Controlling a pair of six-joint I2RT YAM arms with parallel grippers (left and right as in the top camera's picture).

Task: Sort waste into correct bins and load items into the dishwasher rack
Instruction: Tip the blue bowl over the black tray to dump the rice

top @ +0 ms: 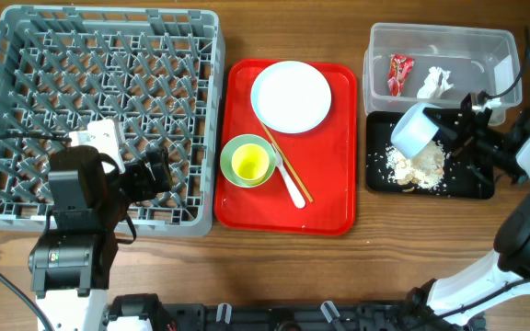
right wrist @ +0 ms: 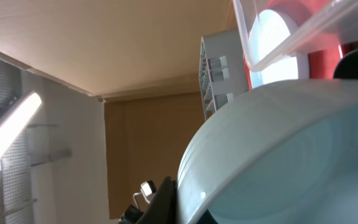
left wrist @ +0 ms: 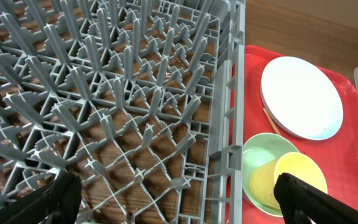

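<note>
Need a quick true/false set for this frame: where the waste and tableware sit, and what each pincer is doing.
1. The yellow cup sits inside the pale green bowl. True.
2. The red snack wrapper lies in the black tray. False: it is in the clear tub, beside the tissue.
3. The right pincer holds the small bowl tilted over the black tray. True.
4. The white plate is in the dishwasher rack. False: it is on the red tray.
5. The left pincer grips the fork. False: it is open over the rack, and the fork is on the red tray.
</note>
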